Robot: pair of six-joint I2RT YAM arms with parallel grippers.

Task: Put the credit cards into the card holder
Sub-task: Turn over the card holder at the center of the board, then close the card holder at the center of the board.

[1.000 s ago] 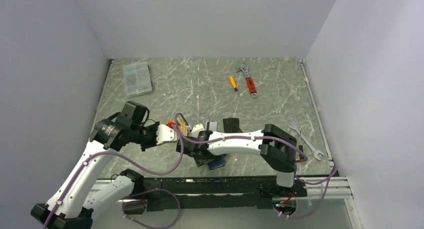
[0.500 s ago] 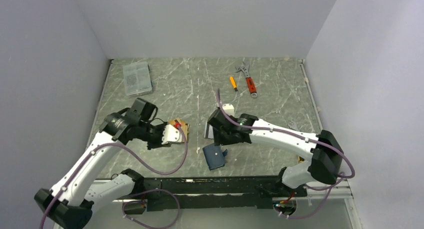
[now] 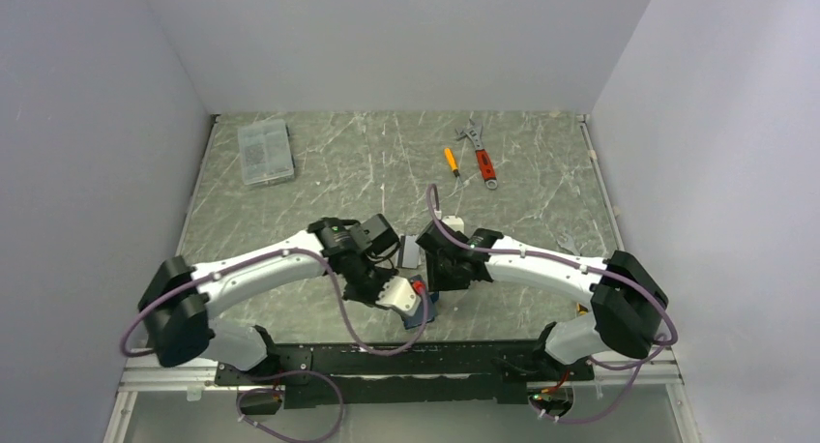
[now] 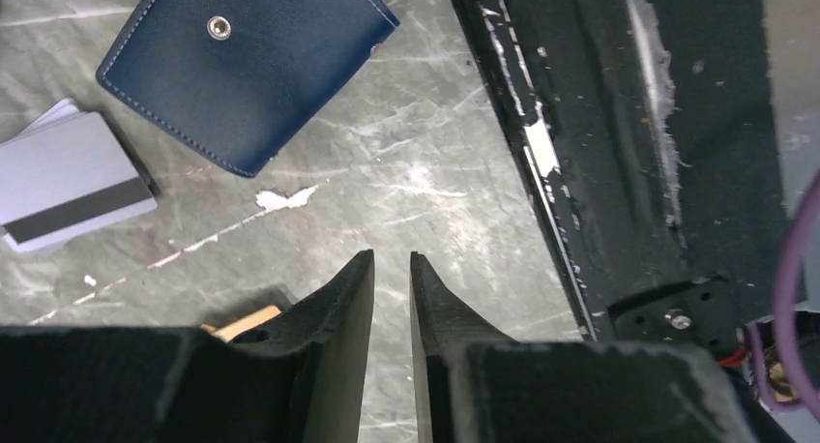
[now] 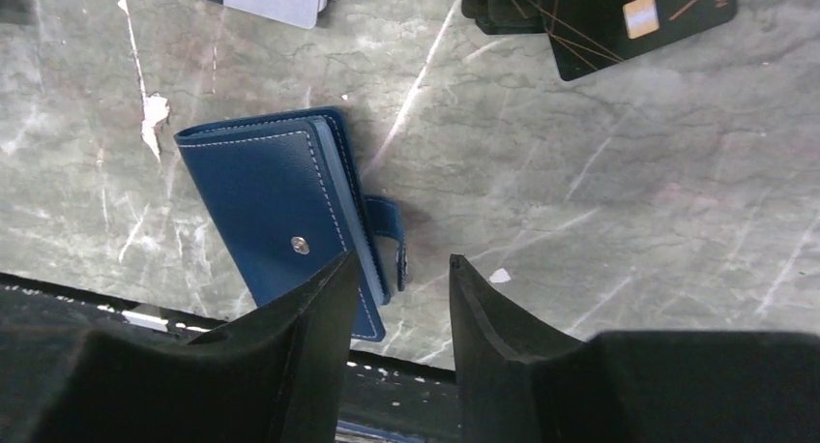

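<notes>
A: Any writing to read?

B: Only on the top black plastic card, well ahead of the right jaws and right of their gap. Thin gold lines, a gold chip, and gold letters cut off by the frame edge, not legible. No brand to see on the small navy blue stitched card holder, just a round metal snap stud.

A: Lie of that holder?

B: Flat on the grey-green marbled bench, folded shut, stud face up. Just ahead of the right jaws and mostly left of their gap, with the near corner slipping behind the left-hand tip. Long axis slanted, running from that corner away and leftward. Leaf edges and the loose snap tab turned toward the gap, the tab not pressed onto the stud.

A: And from the other wrist?

B: Well ahead of the left jaws and far left of their gap, again slanted. Nearer, also to the left, a white-grey card with a black magnetic stripe along its long side; near the holder, not touching. Off to the right, a black rail along the bench edge.

A: Jaws?

B: On the right arm, parted to a middling gap with the holder's edge and loose snap tab in the left part, bare bench in the rest. On the left arm, down to a thin slit, nothing in it. A tan sliver beside the left-hand one; cannot tell what.
</notes>
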